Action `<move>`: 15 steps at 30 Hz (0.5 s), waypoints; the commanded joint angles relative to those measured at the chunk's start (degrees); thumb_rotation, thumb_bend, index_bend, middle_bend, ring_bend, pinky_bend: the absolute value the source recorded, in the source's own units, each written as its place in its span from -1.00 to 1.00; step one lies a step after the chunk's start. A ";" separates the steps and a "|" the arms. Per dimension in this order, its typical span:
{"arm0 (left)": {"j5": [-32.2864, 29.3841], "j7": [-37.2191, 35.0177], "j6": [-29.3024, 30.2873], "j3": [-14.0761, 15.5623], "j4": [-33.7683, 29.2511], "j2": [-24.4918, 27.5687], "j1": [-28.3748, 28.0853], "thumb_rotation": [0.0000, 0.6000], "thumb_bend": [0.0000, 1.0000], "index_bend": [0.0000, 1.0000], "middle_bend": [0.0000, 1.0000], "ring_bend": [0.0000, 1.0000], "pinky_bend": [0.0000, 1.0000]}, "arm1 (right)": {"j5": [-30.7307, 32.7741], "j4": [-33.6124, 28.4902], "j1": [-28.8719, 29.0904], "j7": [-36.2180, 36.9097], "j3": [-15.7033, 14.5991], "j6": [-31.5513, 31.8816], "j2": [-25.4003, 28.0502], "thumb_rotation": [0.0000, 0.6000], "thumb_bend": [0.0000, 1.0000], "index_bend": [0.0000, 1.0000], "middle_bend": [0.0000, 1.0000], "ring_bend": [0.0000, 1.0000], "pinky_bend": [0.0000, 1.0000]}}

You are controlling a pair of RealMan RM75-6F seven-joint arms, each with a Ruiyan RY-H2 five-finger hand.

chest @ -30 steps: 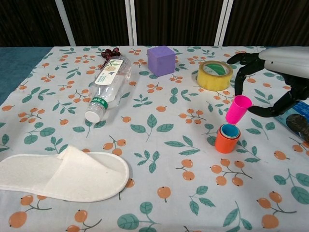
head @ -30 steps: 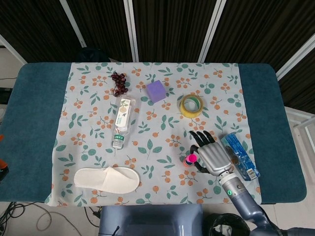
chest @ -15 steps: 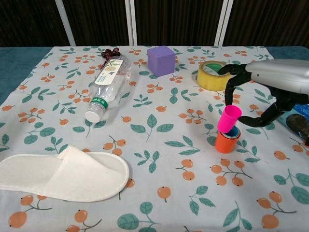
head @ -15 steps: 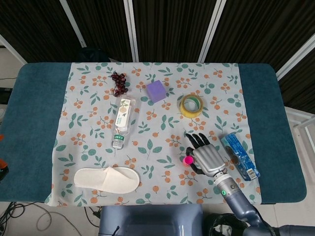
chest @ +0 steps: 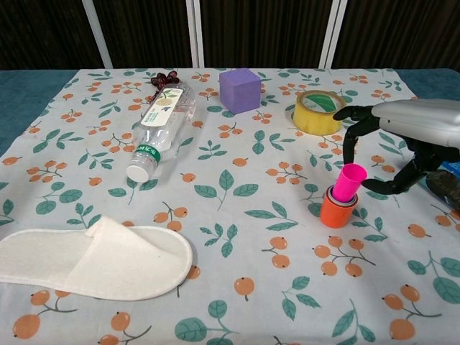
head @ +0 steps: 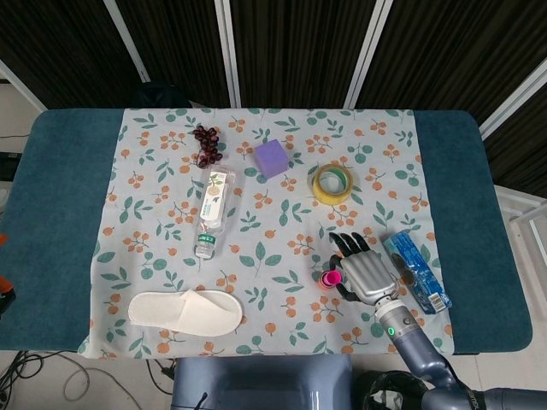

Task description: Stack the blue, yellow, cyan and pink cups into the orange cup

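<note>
Bare floral cloth (chest: 237, 237) spans the frame's centre and lower right. A yellow tape roll (chest: 319, 111) and purple foam cube (chest: 240, 90) crowd the upper middle; a clear plastic bottle (chest: 159, 131) and white slipper (chest: 93, 259) block the left.

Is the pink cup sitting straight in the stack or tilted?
Tilted: the pink cup leans right, only its base inside the orange cup.

Left hand not visible in either view. Right hand (chest: 410, 140) cut by chest view's right edge; whether its fingers touch the tilted pink plastic cup (chest: 348, 182) cannot be told. From overhead the stack shows beside the hand, the pink cup within the orange rim. Blue snack packet (head: 416, 271) on the right partly cut off in chest view, print unreadable.
</note>
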 commanded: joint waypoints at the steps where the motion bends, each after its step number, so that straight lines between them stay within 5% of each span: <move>1: -0.01 0.02 0.03 0.00 -0.01 -0.01 0.02 1.00 0.63 -0.67 -0.94 -0.96 -0.85 | -0.03 0.37 -0.01 0.30 -0.28 -0.38 -0.17 1.00 -0.08 -0.14 -1.00 -1.00 -0.88; 6: -0.06 -0.01 -0.01 -0.02 -0.02 0.00 0.00 1.00 0.63 -0.67 -0.94 -0.96 -0.85 | 0.40 0.61 0.33 -0.91 -1.11 -1.20 0.16 1.00 -0.13 -0.92 -1.00 -1.00 -0.88; 11: -0.11 -0.21 0.04 -0.07 0.08 0.00 0.03 1.00 0.63 -0.67 -0.94 -0.96 -0.85 | 1.16 -1.02 0.31 -3.26 -1.38 0.19 1.33 1.00 -0.21 -1.00 -1.00 -1.00 -0.88; 15: -0.21 -0.30 0.01 -0.07 0.15 0.04 0.07 1.00 0.63 -0.67 -0.94 -0.96 -0.85 | -4.24 -2.23 -2.70 -1.09 -1.20 6.60 2.60 1.00 -0.21 -1.00 -1.00 -1.00 -0.91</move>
